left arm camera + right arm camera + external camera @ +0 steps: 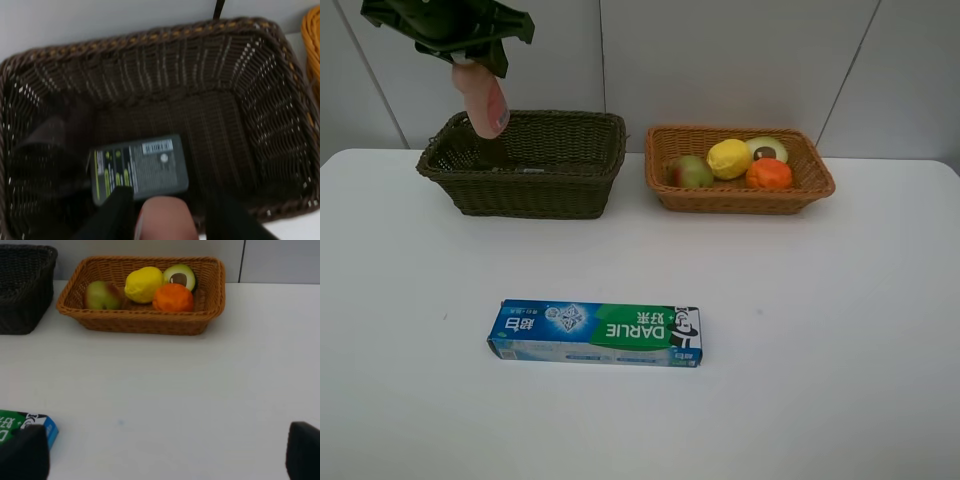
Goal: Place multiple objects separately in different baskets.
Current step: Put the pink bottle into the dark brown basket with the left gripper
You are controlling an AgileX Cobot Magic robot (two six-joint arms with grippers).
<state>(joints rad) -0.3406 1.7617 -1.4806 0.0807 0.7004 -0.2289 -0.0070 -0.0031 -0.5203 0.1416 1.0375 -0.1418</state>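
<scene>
You have two baskets at the far side of the white table [840,330]: one dark basket [525,180] at eleven o'clock from the table's middle, one tan basket [738,192] at one o'clock. The tan one holds four fruits: one round red-green fruit [690,172], one lemon [729,158], one halved avocado [767,149], one orange [769,174]. One toothpaste box [595,333] lies flat on the table at six o'clock, well apart from both baskets.

Your left gripper [480,62] hangs above the dark basket's left end, fingers clenched on one pink bottle [483,98] that points down toward the interior. Your right gripper [160,452] stands wide apart and empty, high over the table, with the tan basket at twelve o'clock ahead of it.

Only the left wrist view clearly shows you the dark basket's floor: one dark green flat box lying label-up, and a dim rounded shape [45,145] beside it that cannot be identified. The overhead view shows only a little of both.
</scene>
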